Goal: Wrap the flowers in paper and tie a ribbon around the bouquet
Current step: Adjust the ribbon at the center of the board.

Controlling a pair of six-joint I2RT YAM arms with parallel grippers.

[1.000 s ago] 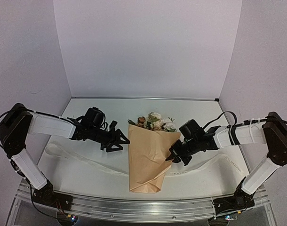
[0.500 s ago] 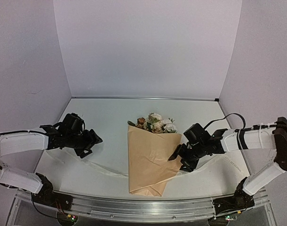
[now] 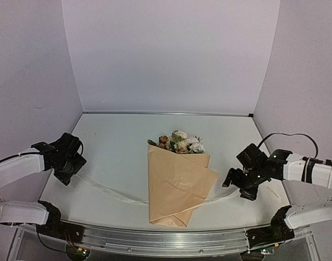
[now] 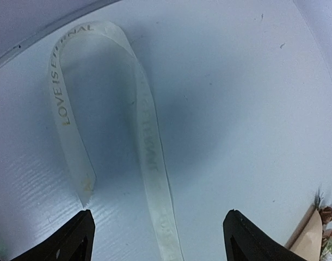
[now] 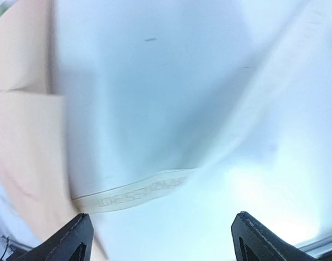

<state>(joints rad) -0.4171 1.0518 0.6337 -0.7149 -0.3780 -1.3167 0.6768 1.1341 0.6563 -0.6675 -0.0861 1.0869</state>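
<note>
With left gripper (image 4: 158,239) and right gripper (image 3: 238,186) released, grasp ribbon (image 3: 114,191) ends at 9 and 3 o'clock of bouquet (image 3: 174,182).

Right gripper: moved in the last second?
Yes. The right gripper has backed off rightward from the bouquet, which lies where it was. It was at the bouquet's right edge; now there is a clear gap between them.

Bouquet (image 3: 174,182) lies on ribbon (image 4: 149,163) — crosswise.

Pale lilac back wall (image 3: 166,54) across upper frame, matching side walls (image 3: 24,70) left and right, white table (image 3: 117,138) below, metal rail (image 3: 155,237) at bottom edge
</note>
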